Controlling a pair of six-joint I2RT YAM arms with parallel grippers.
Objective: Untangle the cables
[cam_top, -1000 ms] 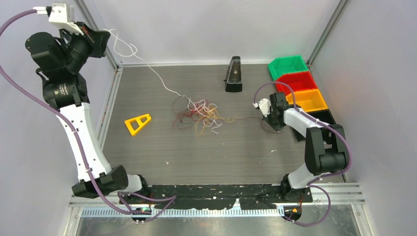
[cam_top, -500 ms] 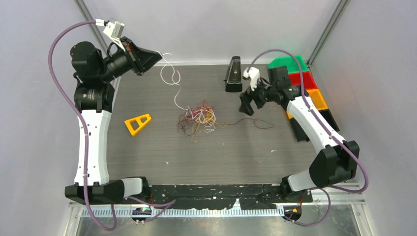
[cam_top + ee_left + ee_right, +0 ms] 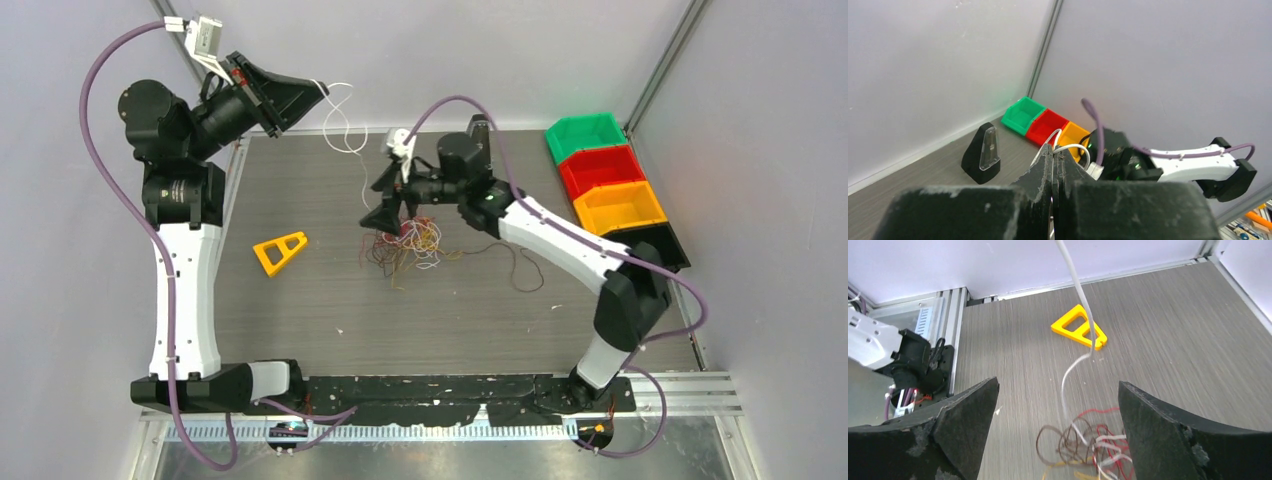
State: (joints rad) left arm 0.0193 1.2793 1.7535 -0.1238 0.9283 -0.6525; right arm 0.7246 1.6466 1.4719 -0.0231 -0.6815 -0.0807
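The cables [image 3: 405, 243] lie as a small tangle of red, yellow, white and brown strands on the middle of the table. A white cable [image 3: 350, 140] rises out of the tangle in loops to my left gripper [image 3: 318, 93]. That gripper is held high at the back left and is shut on the white cable [image 3: 1070, 146], with the jaws [image 3: 1054, 151] pressed together. My right gripper [image 3: 387, 207] hangs open high above the tangle's back-left side. In the right wrist view the tangle [image 3: 1088, 447] lies between the wide-apart fingers, and my right gripper [image 3: 1058, 385] holds nothing. One brown strand [image 3: 525, 268] trails off to the right.
A yellow triangle frame [image 3: 280, 250] lies left of the tangle. A black wedge-shaped block [image 3: 982, 155] stands at the back of the table. Green [image 3: 585, 135], red [image 3: 603, 168], orange [image 3: 618, 203] and black [image 3: 655, 245] bins line the right edge.
My right gripper has opened and swung from the table's right side leftward to above the tangle. The left gripper has moved right with the white cable, which now hangs slacker.
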